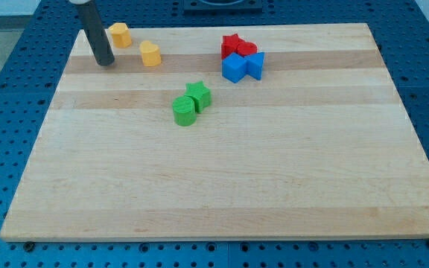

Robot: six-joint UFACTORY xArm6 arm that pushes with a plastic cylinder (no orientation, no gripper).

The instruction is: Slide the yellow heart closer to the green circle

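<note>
The yellow heart (pixel 150 53) lies near the view's top left of the wooden board (pixel 222 186). The green circle (pixel 185 110) lies nearer the middle, below and to the right of the heart, touching a green star (pixel 199 95). My tip (pixel 105 61) rests on the board left of the yellow heart, a short gap away. A second yellow block (pixel 120 34), a hexagon, lies just right of my rod, above the tip.
Two red blocks (pixel 237 47) and two blue blocks (pixel 242 67) cluster at the view's top, right of centre. The board sits on a blue perforated table (pixel 6 112).
</note>
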